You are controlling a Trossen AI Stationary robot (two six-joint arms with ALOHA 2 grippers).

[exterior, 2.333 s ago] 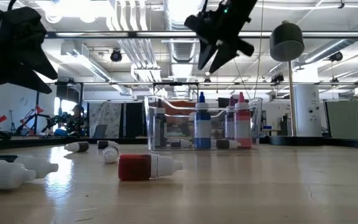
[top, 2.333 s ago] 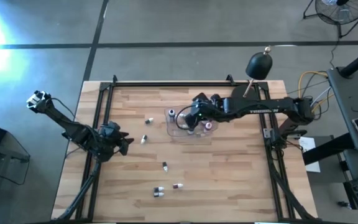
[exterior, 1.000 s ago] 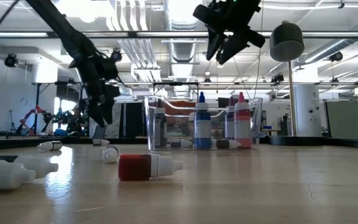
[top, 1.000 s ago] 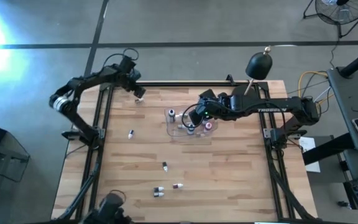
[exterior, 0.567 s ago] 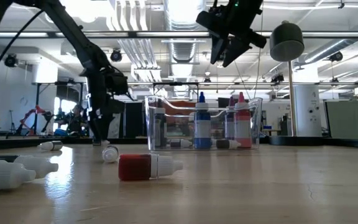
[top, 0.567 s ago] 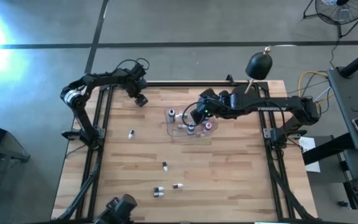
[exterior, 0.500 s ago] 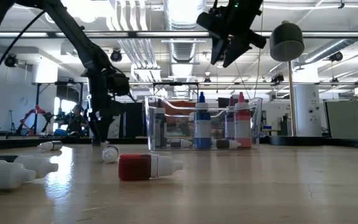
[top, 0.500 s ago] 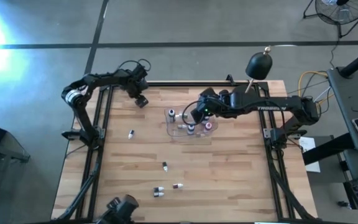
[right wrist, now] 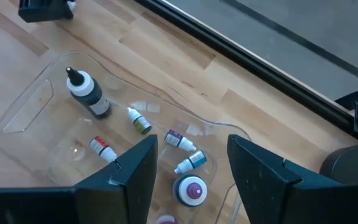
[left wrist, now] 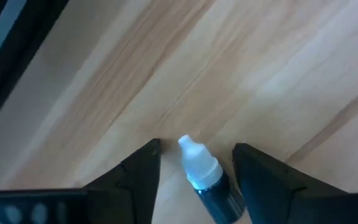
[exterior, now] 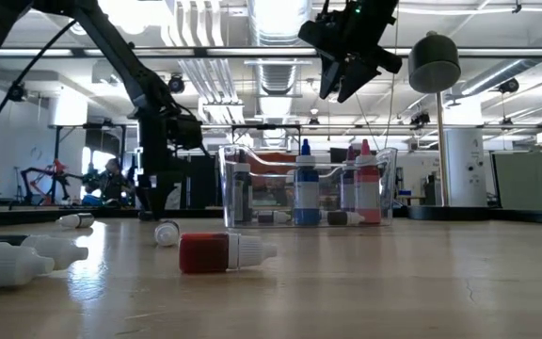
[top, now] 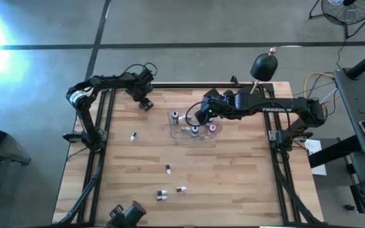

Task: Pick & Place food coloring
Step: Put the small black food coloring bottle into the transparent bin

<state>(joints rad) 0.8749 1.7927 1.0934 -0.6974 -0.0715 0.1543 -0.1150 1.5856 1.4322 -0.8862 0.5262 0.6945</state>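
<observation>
The left gripper [top: 146,104] is set low at the far left corner of the pale wooden table [top: 233,183], close inside the black frame rail [top: 170,85]. Between its parted fingers [left wrist: 138,171] a small dark dropper bottle with a white cap [left wrist: 205,177] is seen lying on the wood — a gap is visible on each side, so no grip is made on it. Bare wood is open beyond the bottle's tip.

The right gripper [top: 200,116] is held in the air above the far edge of the clear plastic tub [top: 176,136], fingers [right wrist: 135,165] apart and nothing between them. Inside the tub several bottles are seen: a dark upright one [right wrist: 91,96], a purple-capped one [right wrist: 191,188], and small ones lying flat [right wrist: 179,140].

Loose bottles are scattered on open table: one near the left edge [top: 133,135], one at mid-table [top: 168,169], and a group near the front — white ones [top: 161,195] and a red one with a white cap [exterior: 224,252]. Wide clear wood is left on the right half of the table. A black dome lamp [top: 265,65] is stood at the far right corner.
</observation>
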